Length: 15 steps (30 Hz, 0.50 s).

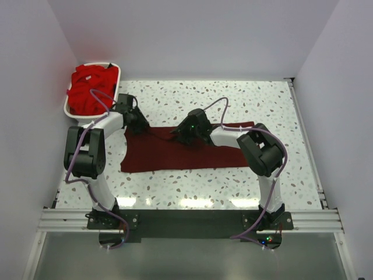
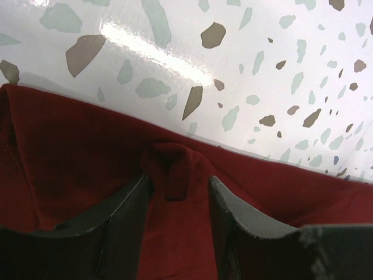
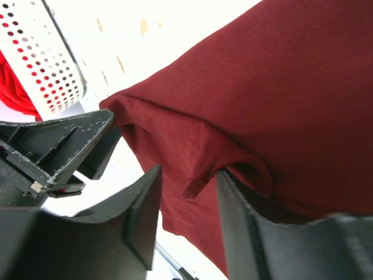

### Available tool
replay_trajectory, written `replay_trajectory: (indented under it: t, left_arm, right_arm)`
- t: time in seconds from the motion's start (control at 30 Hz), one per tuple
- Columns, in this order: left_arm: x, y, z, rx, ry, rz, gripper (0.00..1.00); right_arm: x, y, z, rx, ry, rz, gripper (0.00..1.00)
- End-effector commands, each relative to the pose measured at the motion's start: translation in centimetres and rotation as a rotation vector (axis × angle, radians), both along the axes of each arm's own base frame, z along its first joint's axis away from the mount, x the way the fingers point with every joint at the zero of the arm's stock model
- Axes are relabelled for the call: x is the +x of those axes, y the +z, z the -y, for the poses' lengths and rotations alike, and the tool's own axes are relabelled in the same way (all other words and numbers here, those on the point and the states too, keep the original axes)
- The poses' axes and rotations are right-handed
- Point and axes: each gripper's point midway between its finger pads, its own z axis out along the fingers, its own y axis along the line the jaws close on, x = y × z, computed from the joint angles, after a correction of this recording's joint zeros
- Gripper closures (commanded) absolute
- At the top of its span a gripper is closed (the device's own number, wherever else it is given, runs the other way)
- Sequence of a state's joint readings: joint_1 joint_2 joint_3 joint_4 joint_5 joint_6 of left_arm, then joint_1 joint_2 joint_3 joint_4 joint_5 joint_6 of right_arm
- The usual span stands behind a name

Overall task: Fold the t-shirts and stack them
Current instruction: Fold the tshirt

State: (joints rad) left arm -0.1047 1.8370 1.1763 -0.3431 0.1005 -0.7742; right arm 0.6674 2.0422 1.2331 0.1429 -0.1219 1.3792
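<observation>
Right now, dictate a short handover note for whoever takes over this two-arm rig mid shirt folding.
Left gripper: part open around a pinch of the dark maroon cloth t-shirt at its far left edge.
Right gripper: closing on a fold of the same shirt along its far edge, near the middle.
The maroon shirt lies spread on the speckled table, not yet folded.
The bright red t-shirts sit heaped in the white slotted plastic basket at the far left.
Done: one shirt laid out. Left: fold it, then fold and stack the rest.

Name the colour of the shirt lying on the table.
Dark maroon shirt, seen best in the top external view.
</observation>
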Motion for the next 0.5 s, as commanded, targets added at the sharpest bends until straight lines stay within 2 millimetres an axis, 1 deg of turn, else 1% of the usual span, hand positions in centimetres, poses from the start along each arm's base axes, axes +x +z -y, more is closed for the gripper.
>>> replay_trajectory:
  t: [0.0,0.03,0.1,0.13,0.17,0.2,0.23,0.27,0.37,0.4,0.47]
  left_arm:
    - [1.9,2.1,-0.4,0.008,0.001,0.079,0.50]
    - [1.8,2.1,-0.6,0.017,-0.001,0.073,0.50]
    - [1.7,2.5,-1.0,0.039,0.001,0.080,0.48]
    - [1.5,2.5,-1.1,0.044,0.005,0.080,0.48]
    - [1.4,2.8,-1.3,0.052,0.007,0.087,0.47]
    - [1.4,2.9,-1.3,0.053,0.006,0.091,0.47]
    - [1.2,2.9,-1.3,0.054,0.005,0.091,0.47]
    - [1.2,3.1,-1.2,0.048,0.003,0.095,0.47]
    - [1.4,3.6,-1.2,0.044,0.004,0.102,0.47]
    - [1.4,3.8,-1.2,0.046,0.005,0.104,0.48]
    - [1.4,4.2,-1.5,0.061,0.015,0.109,0.48]
  right_arm:
    - [1.6,1.9,-1.0,0.029,-0.031,0.059,0.57]
    - [1.5,1.9,-1.0,0.026,-0.030,0.057,0.64]
    - [1.4,1.6,-0.7,0.017,-0.033,0.057,0.73]
    - [1.4,1.6,-0.6,0.015,-0.033,0.057,0.85]
    - [1.3,1.4,-0.5,0.010,-0.034,0.057,0.91]
    - [1.2,1.5,-0.3,0.005,-0.033,0.061,0.97]
    - [1.2,1.5,-0.3,0.005,-0.034,0.062,1.00]
    - [1.0,1.2,-0.1,-0.002,-0.032,0.058,1.00]
    - [0.8,1.1,0.0,-0.004,-0.029,0.058,1.00]
    - [0.7,1.4,0.1,-0.003,-0.027,0.063,1.00]
    - [0.5,1.3,0.3,-0.005,-0.029,0.061,1.00]
